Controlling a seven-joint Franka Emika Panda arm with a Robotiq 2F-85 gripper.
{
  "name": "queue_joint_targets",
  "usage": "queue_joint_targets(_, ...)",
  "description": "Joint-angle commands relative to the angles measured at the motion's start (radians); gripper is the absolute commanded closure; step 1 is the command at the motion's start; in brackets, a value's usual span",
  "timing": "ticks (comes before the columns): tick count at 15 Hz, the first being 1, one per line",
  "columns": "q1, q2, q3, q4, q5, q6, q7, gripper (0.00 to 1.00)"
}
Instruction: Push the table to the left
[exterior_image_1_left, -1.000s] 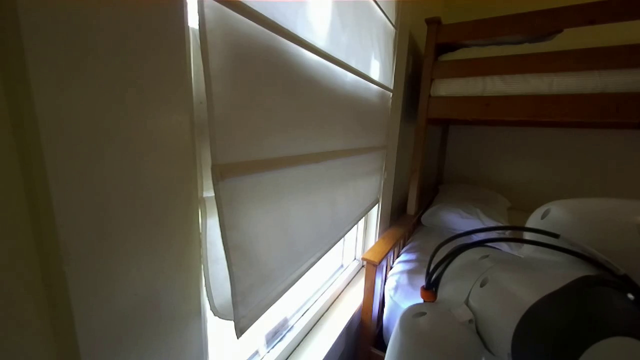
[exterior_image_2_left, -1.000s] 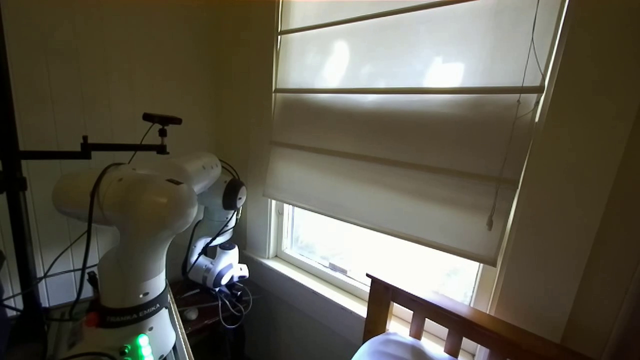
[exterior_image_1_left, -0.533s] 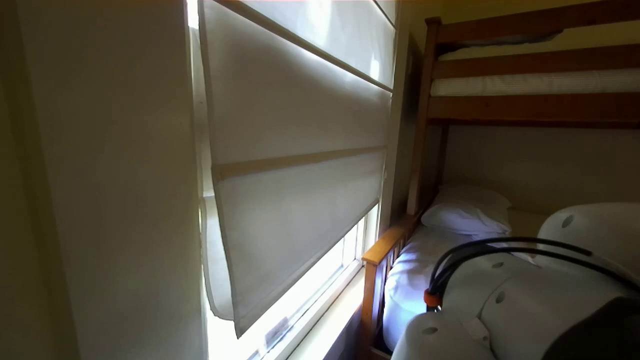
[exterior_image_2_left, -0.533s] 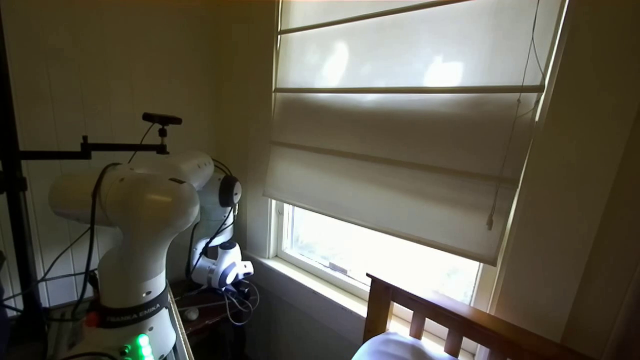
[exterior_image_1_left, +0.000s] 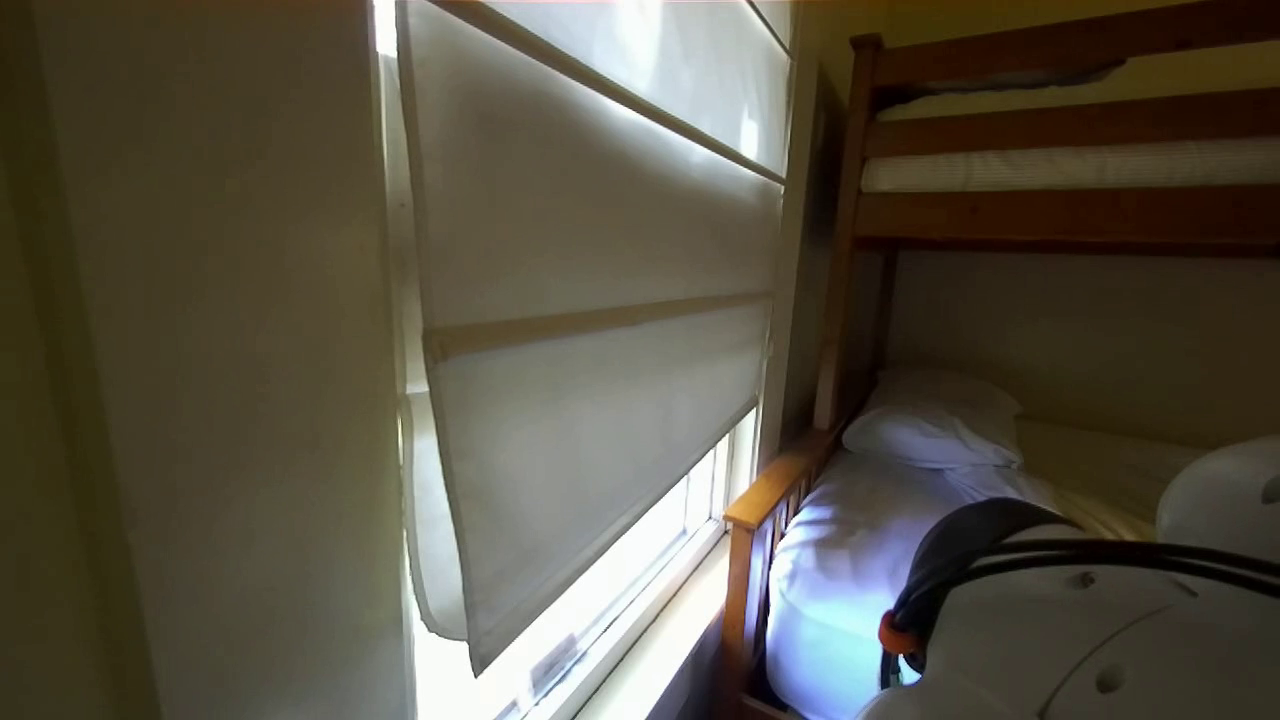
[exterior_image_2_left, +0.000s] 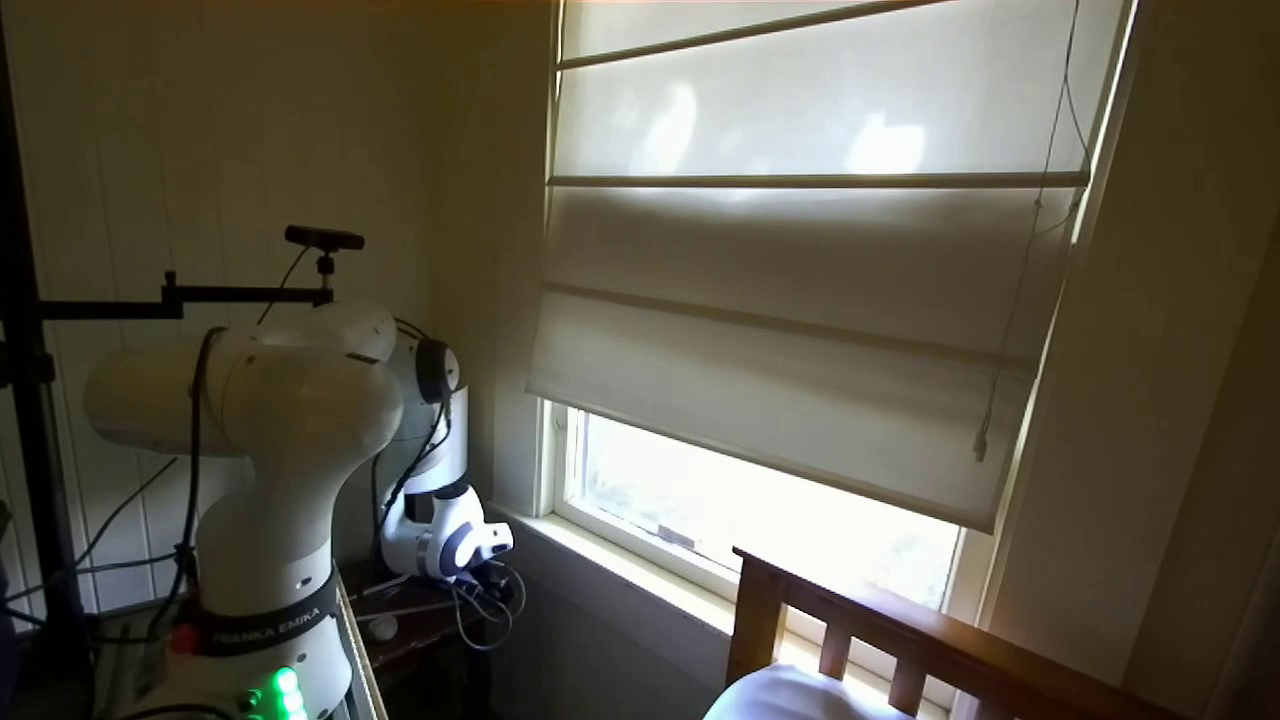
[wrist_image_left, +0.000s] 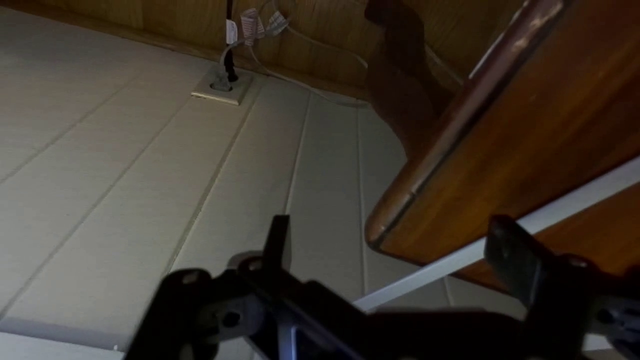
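Note:
A dark reddish-brown wooden table (wrist_image_left: 525, 150) fills the right of the wrist view, one rounded corner pointing at the space between my fingers. In an exterior view its edge (exterior_image_2_left: 415, 645) shows low in the dark corner. My gripper (wrist_image_left: 390, 230) is open. One finger is in front of the pale panelled wall, and the other overlaps the tabletop in the picture; I cannot tell whether it touches. Nothing is held. In an exterior view the gripper (exterior_image_2_left: 485, 583) is a dark shape among cables over the table's side. One curved table leg shows beyond the tabletop's edge in the wrist view.
A white strip (wrist_image_left: 440, 265) crosses the tabletop, passing behind one finger. A wall outlet (wrist_image_left: 222, 87) has cords plugged in. A small pale round object (exterior_image_2_left: 380, 627) lies on the table. The window sill (exterior_image_2_left: 640, 575) and wooden bed frame (exterior_image_2_left: 760, 610) are nearby.
The arm's elbow and forearm have swung back, to the left in one view and down-right in another. The wrist and gripper have shifted slightly right. No table motion shows.

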Motion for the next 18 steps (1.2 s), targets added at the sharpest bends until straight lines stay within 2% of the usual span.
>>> queue_joint_targets(1, -0.059, -0.001, 0.047, 0.008, -0.006, 0.008, 0.018, 0.00)
queue_joint_targets(7, -0.150, -0.022, 0.108, -0.017, 0.020, 0.034, 0.068, 0.00)
queue_joint_targets(13, -0.077, -0.028, -0.013, -0.082, 0.133, 0.028, 0.131, 0.00)
queue_joint_targets(18, -0.068, -0.003, -0.027, -0.085, 0.110, -0.050, 0.126, 0.00)
